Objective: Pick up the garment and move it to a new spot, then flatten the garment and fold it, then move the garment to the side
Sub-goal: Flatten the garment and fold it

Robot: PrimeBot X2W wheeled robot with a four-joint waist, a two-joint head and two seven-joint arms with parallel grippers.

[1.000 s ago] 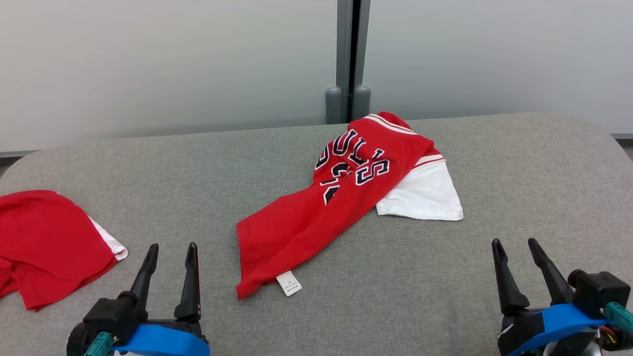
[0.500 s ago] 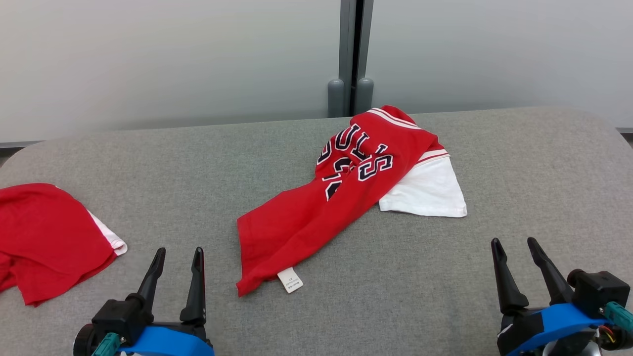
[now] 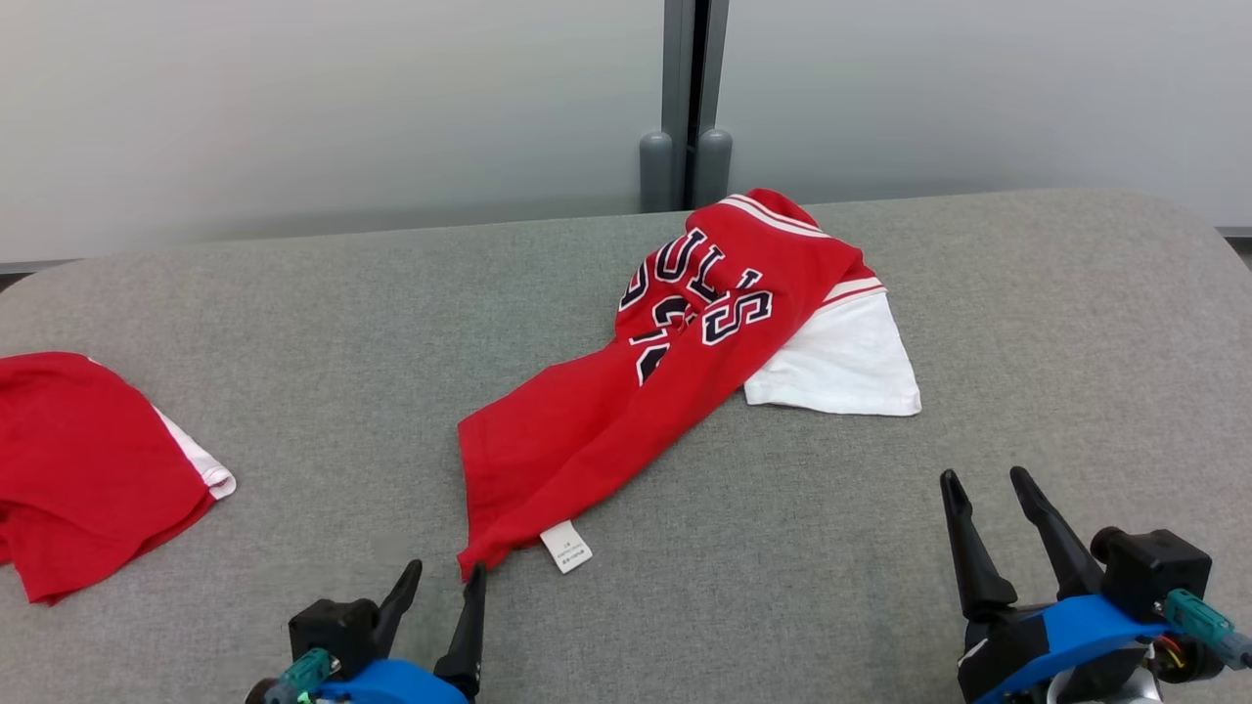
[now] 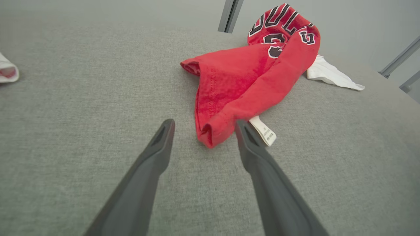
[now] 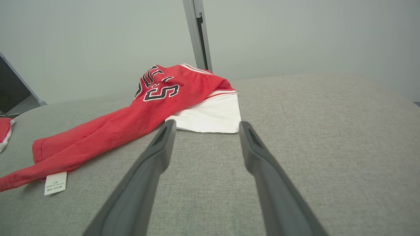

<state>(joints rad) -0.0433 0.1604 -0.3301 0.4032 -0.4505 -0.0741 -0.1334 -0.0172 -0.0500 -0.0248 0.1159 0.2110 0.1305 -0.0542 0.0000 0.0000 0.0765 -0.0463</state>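
While left gripper (image 3: 447, 567) and right gripper (image 3: 982, 474) spread empty jaws, garment (image 3: 606, 420) lies on grey table (image 3: 293, 313) before pale wall (image 3: 293, 98).

Grey, perhaps padded, table (image 3: 1027, 293): garment (image 3: 626, 411), red cloth (image 3: 88, 469).

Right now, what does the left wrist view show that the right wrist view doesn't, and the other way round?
Left wrist view: the left gripper, open, its fingertips flanking the garment's near red corner, hem stitching visible. Right wrist view: the right gripper, open over bare table, aimed at the white panel and its red-striped seam. Both: the crumpled garment with dark lettering, the white panel, the care label and the grey table.
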